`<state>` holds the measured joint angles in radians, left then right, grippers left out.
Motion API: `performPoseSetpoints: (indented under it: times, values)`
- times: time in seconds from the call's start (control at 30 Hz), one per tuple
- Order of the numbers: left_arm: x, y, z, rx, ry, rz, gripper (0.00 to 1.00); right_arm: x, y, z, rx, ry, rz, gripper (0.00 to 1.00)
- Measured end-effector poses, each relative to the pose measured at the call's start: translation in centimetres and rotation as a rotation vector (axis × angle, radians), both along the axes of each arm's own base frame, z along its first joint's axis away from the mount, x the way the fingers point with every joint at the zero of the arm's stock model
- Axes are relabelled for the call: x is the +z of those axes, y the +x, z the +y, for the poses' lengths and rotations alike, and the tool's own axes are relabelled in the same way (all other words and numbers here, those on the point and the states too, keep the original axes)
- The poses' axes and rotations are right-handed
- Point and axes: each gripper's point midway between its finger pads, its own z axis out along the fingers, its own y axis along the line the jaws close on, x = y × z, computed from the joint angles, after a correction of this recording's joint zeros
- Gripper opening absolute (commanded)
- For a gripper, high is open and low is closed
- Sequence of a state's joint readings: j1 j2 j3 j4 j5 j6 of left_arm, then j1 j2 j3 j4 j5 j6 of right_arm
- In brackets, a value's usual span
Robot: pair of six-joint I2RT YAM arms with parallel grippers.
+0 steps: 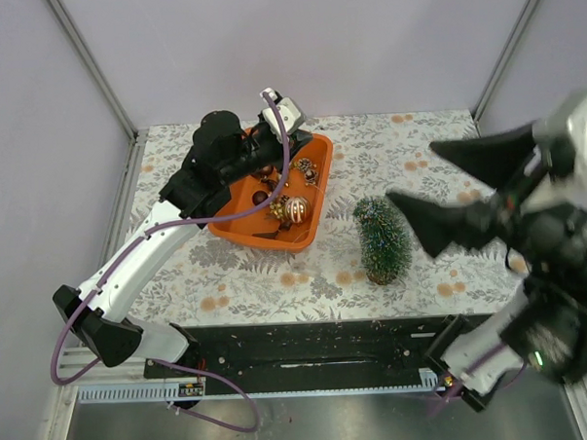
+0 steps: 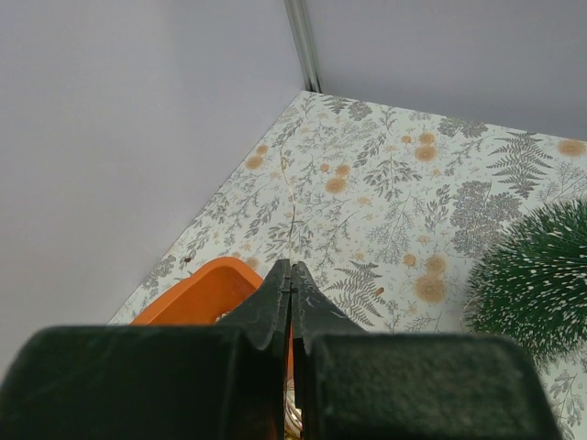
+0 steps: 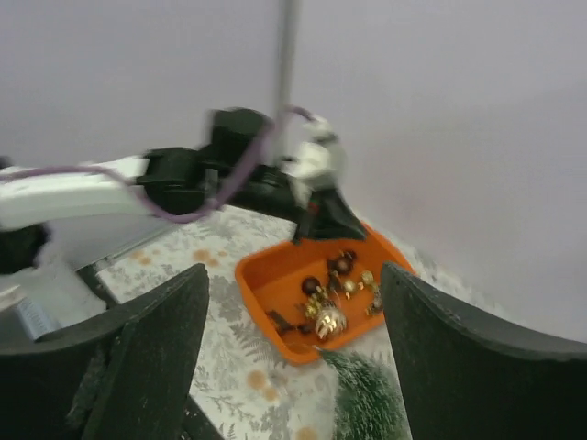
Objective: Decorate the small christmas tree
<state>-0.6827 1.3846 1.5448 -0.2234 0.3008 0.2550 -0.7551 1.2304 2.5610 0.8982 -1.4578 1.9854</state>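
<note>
You are holding the left gripper (image 2: 291, 269), fingers pressed together, over the orange tray (image 1: 321, 192) of baubles (image 1: 295, 210), apparently for a pick, while the right gripper (image 3: 293, 271) is moving spread wide above the small christmas tree (image 1: 382, 240), which is standing upright on the surface (image 1: 277, 279) just right of the tray.
</note>
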Motion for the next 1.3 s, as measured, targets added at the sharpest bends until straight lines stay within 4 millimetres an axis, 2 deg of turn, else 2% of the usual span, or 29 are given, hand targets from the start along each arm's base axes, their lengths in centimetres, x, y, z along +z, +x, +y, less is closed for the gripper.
performPoseSetpoints:
  times: [0.03,0.1,0.17,0.23,0.3,0.37,0.5,0.6,0.67,0.7,0.8,0.83,0.97,1.1,1.17,1.2,1.27,1.3]
  values:
    - [0.0,0.0,0.0,0.001,-0.001,-0.001,0.00,-0.4,2.2,-1.3,-0.053,0.061,0.056,0.91]
    - [0.1,0.0,0.0,0.002,-0.001,-0.002,0.00,-1.1,7.0,-4.8,-0.249,0.057,0.073,0.98]
    - [0.1,0.1,0.0,0.002,-0.002,-0.006,0.00,0.0,11.3,-10.1,-0.483,0.000,0.025,0.99]
    - [0.2,0.0,0.0,0.002,-0.002,-0.009,0.00,0.1,13.5,-15.6,-0.681,-0.059,-0.004,0.99]
    - [0.2,0.0,0.1,0.001,-0.001,-0.014,0.00,0.0,14.1,-19.5,-0.804,-0.066,0.004,0.99]
    - [-0.2,-0.1,0.2,0.001,0.005,-0.016,0.00,-0.2,14.1,-21.8,-0.844,-0.038,0.023,0.99]
    - [-1.3,-0.2,0.3,0.000,0.019,-0.005,0.00,-1.3,13.9,-25.1,-0.916,0.086,0.075,1.00]
    - [-1.4,-0.1,0.2,0.000,0.017,0.004,0.00,-2.7,12.9,-27.8,-1.099,0.186,0.105,0.99]
    - [-1.1,-0.2,0.2,0.000,0.009,0.004,0.00,-2.7,13.1,-27.4,-1.087,0.175,0.108,0.97]
    - [-0.9,-0.2,0.2,0.000,0.004,0.000,0.00,-2.5,13.5,-26.0,-0.997,0.164,0.108,0.98]
    - [-0.5,-0.2,0.1,-0.005,-0.006,-0.012,0.00,-3.4,14.5,-19.7,-0.541,0.219,0.182,0.99]
    - [-0.5,-0.2,0.1,-0.006,-0.007,-0.012,0.00,-4.3,14.5,-17.7,-0.377,0.251,0.233,0.99]
    - [-0.2,-0.3,-0.1,-0.016,-0.019,-0.021,0.00,-7.8,15.4,-13.1,0.097,0.352,0.490,0.99]
    - [-0.6,-0.6,0.0,-0.025,-0.017,-0.020,0.00,-11.9,17.4,-11.5,0.279,0.457,0.739,0.99]
    - [-0.8,-0.7,0.0,-0.028,-0.013,-0.019,0.00,-15.9,16.6,-9.8,0.346,0.537,0.917,0.99]
    - [-0.9,-0.7,0.0,-0.028,-0.011,-0.020,0.00,-18.2,15.4,-8.7,0.378,0.582,1.017,0.99]
    - [-1.1,-0.7,0.0,-0.028,-0.006,-0.020,0.00,-22.8,11.7,-6.8,0.421,0.615,1.192,0.99]
    - [-1.2,-0.6,0.0,-0.028,-0.005,-0.021,0.00,-24.4,9.6,-6.1,0.437,0.598,1.226,0.99]
